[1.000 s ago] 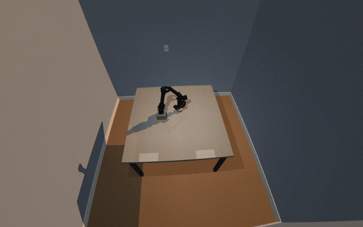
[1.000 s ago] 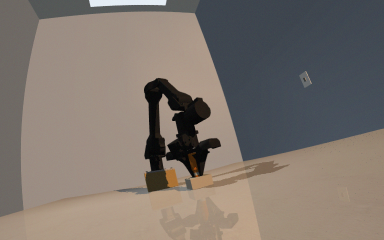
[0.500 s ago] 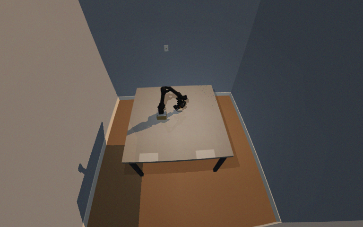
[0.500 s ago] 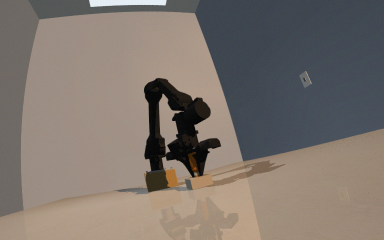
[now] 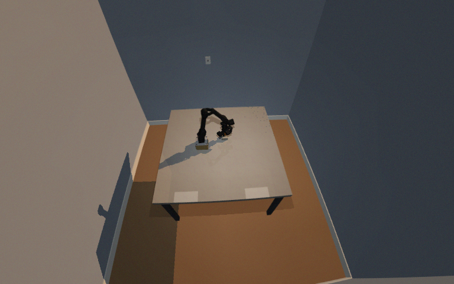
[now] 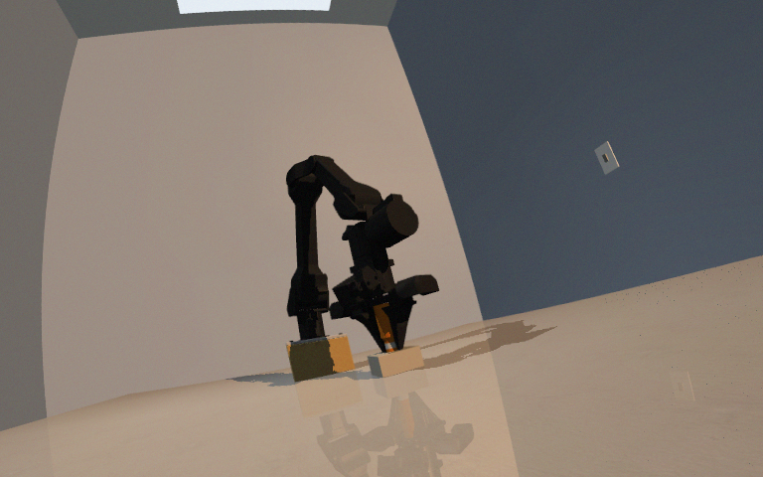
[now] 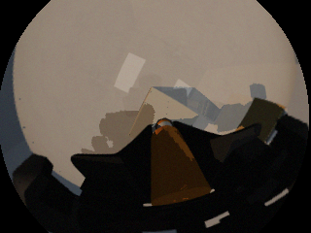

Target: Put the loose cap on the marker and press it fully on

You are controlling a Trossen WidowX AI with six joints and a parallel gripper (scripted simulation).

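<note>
My gripper (image 6: 391,344) (image 7: 162,126) points down, shut on the cap. The cap (image 6: 387,336) (image 7: 162,122) shows as a small orange piece with a pale band between the fingertips; its edges are hard to make out. The pale holder block (image 5: 224,138) (image 6: 397,363) (image 7: 167,104) stands on the table directly below, and the fingertips are close to its top face. The marker cannot be told apart from the cap between the fingers, so how far the cap sits on it is hidden.
The arm's base block (image 5: 201,146) (image 6: 318,360) (image 7: 262,117) stands on the table (image 5: 234,167) beside the holder block. The arm arches over from that base. Walls surround the table, with a small switch plate (image 5: 207,60) (image 6: 607,158) on the blue one.
</note>
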